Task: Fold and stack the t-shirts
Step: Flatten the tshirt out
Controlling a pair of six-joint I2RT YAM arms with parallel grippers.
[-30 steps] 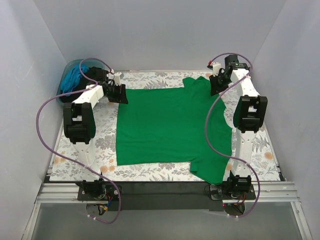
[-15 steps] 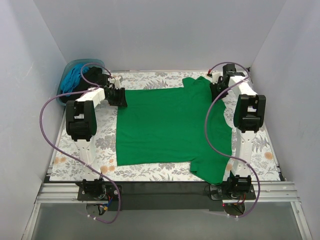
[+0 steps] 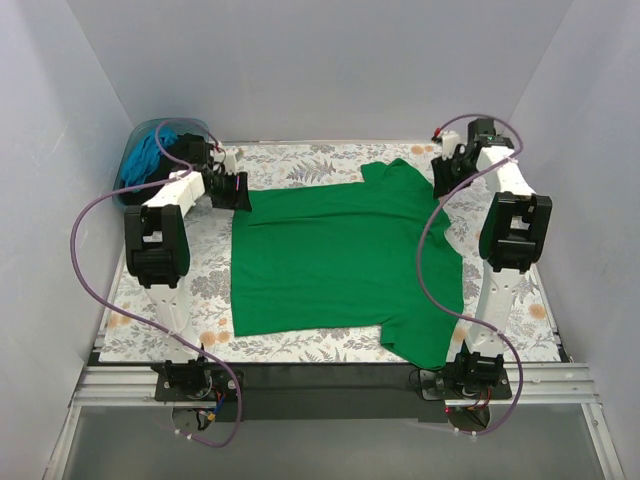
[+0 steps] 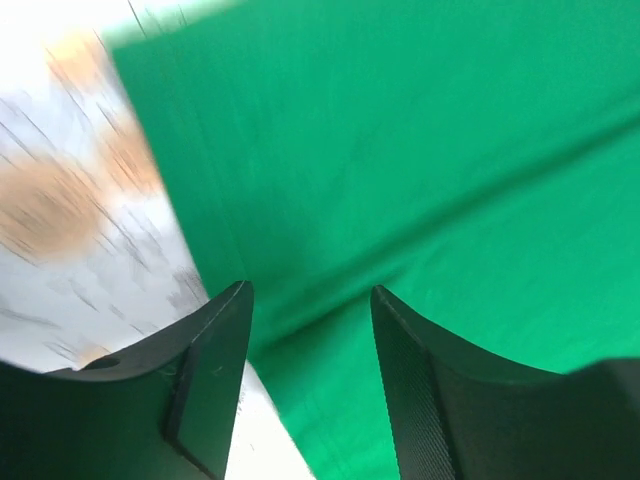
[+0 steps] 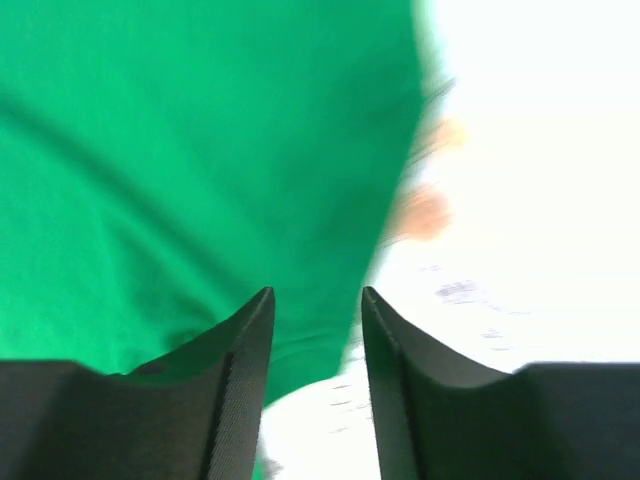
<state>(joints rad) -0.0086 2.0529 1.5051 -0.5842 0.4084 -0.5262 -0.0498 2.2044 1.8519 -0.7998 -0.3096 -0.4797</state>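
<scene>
A bright green t-shirt (image 3: 340, 255) lies spread flat on the floral tablecloth (image 3: 300, 162), with one sleeve at the far right and one at the near right. My left gripper (image 3: 238, 190) is open at the shirt's far left corner. In the left wrist view (image 4: 310, 290) its jaws straddle the shirt's edge (image 4: 450, 150). My right gripper (image 3: 443, 178) is open at the far right sleeve. In the right wrist view (image 5: 315, 292) its jaws straddle the sleeve's edge (image 5: 200, 150). A teal-blue shirt (image 3: 150, 152) lies bunched in the tub.
The pale blue tub (image 3: 135, 150) stands at the far left corner, just behind the left arm. White walls close in the table on three sides. Bare tablecloth shows in both wrist views, on the left (image 4: 80, 200) and on the right (image 5: 520, 200).
The right arm has swung outward to the right and its gripper sits lower at the sleeve. The shirt's far edge has shifted slightly toward me. The left gripper has stayed near the far left corner.
</scene>
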